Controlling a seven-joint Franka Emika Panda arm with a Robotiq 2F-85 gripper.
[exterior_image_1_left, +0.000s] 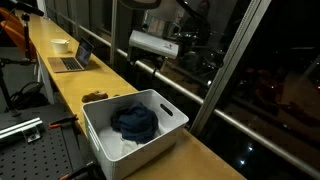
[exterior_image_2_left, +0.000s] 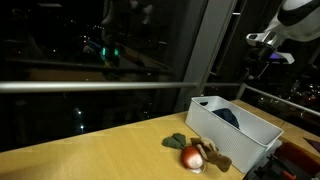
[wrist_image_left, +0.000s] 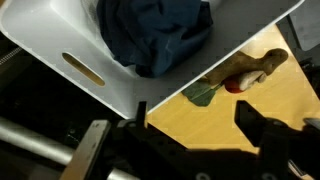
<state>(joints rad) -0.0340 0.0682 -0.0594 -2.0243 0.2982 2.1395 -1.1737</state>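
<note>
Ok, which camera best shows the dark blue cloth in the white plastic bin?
An exterior view: the dark blue crumpled cloth lies whole in the white plastic bin. The wrist view crops it; in an exterior view only a sliver shows.

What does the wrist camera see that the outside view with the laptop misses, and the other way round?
Of the two, only the wrist view shows the red ball and green piece on the table beside the bin, and the hand up close, open with nothing in it. Only the exterior view shows the laptop, a pale bowl and the white arm above the bin. Both show the white bin with the dark blue cloth inside.
</note>
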